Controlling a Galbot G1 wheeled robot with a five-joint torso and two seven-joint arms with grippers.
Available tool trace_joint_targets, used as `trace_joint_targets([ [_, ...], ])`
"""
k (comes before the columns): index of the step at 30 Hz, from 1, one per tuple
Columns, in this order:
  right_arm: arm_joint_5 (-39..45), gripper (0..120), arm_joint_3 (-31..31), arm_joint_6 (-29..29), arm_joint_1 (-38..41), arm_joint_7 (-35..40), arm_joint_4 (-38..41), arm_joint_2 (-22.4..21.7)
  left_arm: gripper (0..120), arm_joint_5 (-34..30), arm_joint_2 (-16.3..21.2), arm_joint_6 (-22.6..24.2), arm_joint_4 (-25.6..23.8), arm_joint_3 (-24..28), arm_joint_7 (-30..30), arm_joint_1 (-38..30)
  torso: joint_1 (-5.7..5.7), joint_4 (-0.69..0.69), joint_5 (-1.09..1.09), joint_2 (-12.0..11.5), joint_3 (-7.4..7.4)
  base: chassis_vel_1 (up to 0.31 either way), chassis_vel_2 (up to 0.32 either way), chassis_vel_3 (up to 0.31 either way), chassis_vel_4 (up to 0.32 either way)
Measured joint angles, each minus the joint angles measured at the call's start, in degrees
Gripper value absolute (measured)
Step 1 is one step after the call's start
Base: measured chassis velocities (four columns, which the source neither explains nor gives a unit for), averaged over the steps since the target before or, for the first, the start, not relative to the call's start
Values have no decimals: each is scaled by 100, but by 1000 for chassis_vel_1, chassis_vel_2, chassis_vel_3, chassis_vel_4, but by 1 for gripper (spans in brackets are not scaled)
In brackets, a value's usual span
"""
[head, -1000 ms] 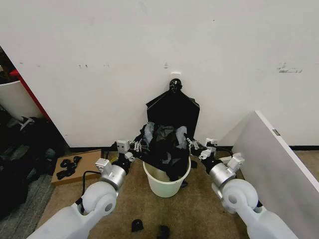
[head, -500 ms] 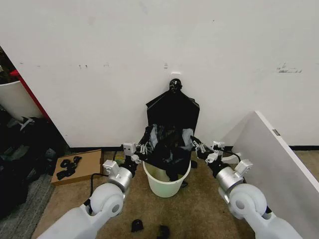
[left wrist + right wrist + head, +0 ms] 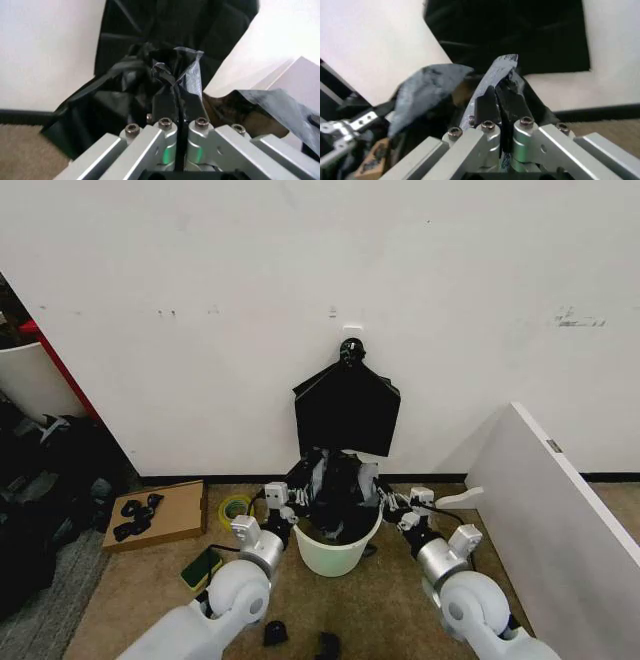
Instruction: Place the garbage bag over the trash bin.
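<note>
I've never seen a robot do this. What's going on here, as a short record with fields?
Setting: carpeted floor against a white wall
Trash bin: cream bucket on the floor between the two arms
Garbage bag: crinkled black plastic bunched over the bin's mouth, not spread around the rim
Left end effector: at the bin's left side, shut on a pinch of bag
Right end effector: at the bin's right side, shut on a pinch of bag
Behind the bin: flat black bundle against the wall
Nearby: cardboard piece, tape roll

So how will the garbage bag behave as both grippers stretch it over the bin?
The garbage bag looks limp: it sags crumpled between the left gripper and right gripper. Its glossy film could slip from pinched fingers. The trash bin seems light and might shift.
</note>
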Motion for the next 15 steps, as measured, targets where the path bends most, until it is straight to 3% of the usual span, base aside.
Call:
trace_joint_targets([
  [6, -250, 0, 40, -101, -265, 316, 36, -13, 0, 72, 307, -30, -358, -301, -77, 433, 0, 3, 1, 0, 0, 0, 0, 0, 0],
  [15, -380, 0, 2, -749, -257, 1157, 181, -88, 0, 122, 564, -42, -600, -565, -117, 921, 0, 3, 1, 0, 0, 0, 0, 0, 0],
])
